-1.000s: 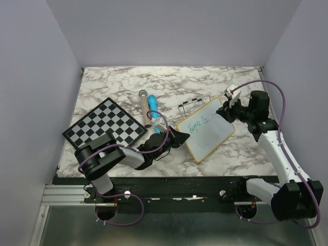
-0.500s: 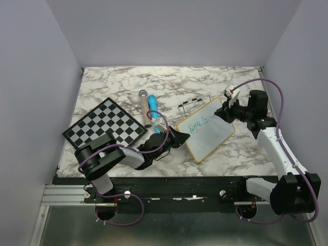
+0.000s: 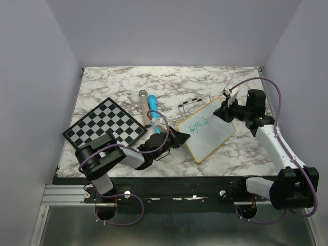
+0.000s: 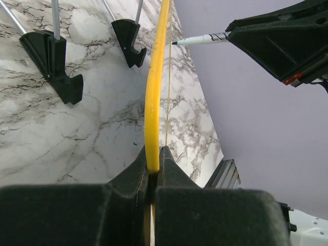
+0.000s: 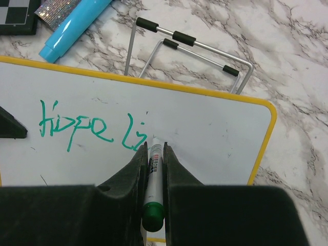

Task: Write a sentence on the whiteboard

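I had the right pincer [image 5: 155,149] on the marker [image 5: 152,177] and the left pincer [image 4: 152,154] on the whiteboard [image 5: 215,128].
My right pincer clamped the green marker, its tip at the board just after the sentence [image 5: 84,128], which read "Hope Li". My left pincer pinched the board's yellow rim. The board was held above the counter [image 3: 205,82], right of the chessboard [image 3: 105,127].
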Robot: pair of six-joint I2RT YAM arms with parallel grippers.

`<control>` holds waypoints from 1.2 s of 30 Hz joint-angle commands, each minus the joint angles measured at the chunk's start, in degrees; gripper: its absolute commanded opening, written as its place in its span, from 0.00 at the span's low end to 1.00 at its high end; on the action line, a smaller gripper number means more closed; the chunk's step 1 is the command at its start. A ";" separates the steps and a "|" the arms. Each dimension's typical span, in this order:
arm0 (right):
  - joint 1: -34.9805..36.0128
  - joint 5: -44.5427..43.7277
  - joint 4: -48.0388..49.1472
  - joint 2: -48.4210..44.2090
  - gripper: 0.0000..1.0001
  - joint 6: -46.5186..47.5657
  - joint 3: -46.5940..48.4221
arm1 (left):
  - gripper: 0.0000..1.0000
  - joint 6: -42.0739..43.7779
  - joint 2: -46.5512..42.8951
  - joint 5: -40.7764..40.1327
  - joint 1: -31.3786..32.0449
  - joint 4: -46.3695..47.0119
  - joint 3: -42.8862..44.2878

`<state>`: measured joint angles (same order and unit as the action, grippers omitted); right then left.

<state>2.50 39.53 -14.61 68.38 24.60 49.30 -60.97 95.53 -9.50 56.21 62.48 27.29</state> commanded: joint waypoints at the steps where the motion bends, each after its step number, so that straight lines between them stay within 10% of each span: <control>1: -0.39 -0.33 2.66 0.96 0.00 -1.31 -0.69 | 0.00 1.03 0.98 2.29 0.04 0.45 -0.22; 36: -0.39 3.45 -5.77 2.02 0.00 3.96 0.10 | 0.00 1.12 0.80 1.59 0.04 0.36 -0.66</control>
<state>2.50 42.17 -15.68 70.46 26.68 49.32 -62.11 95.81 -9.37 55.99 62.48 27.27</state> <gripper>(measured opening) 0.175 0.056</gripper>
